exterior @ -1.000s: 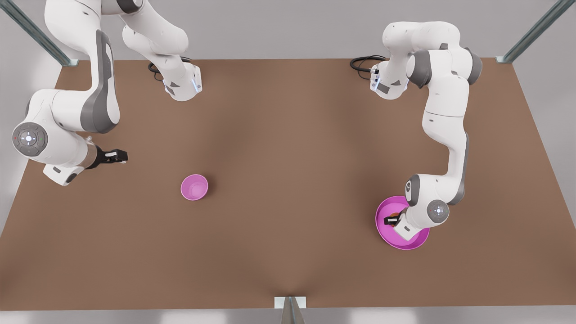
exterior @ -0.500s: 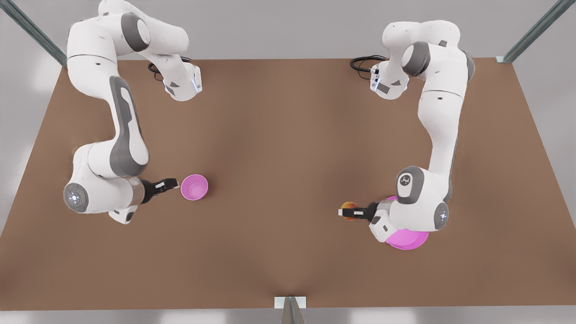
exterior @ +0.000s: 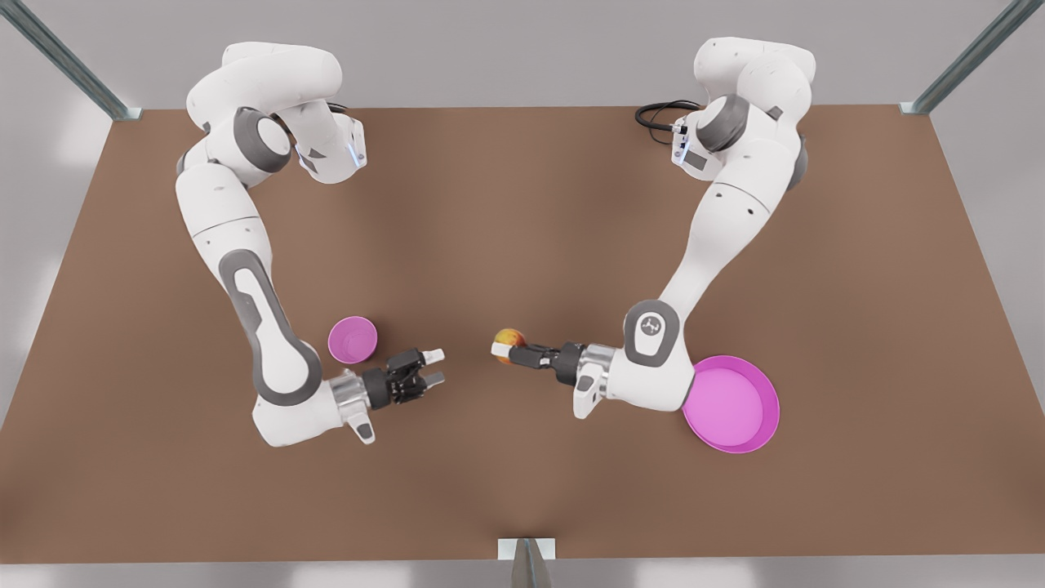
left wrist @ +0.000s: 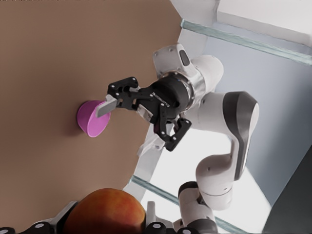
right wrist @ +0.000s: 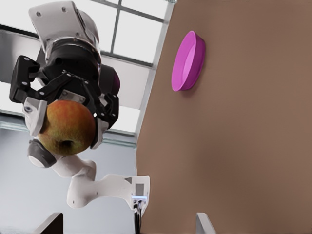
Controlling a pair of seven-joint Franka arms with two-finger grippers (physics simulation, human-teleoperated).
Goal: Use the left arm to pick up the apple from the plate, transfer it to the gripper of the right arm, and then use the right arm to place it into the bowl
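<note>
Left pincer (exterior: 501,352) grips apple (exterior: 511,338); bowl (exterior: 353,340) beside open right pincer (exterior: 437,367).

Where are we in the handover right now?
Done: the apple is off the plate, shut in the left gripper. In hand: it is held out toward the open right gripper, with a gap between them. Left: the transfer, then placing it into the bowl.

Bright, even, diffuse light; soft faint shadows on the brown table (exterior: 522,245); no glare; renders crisp throughout.
</note>
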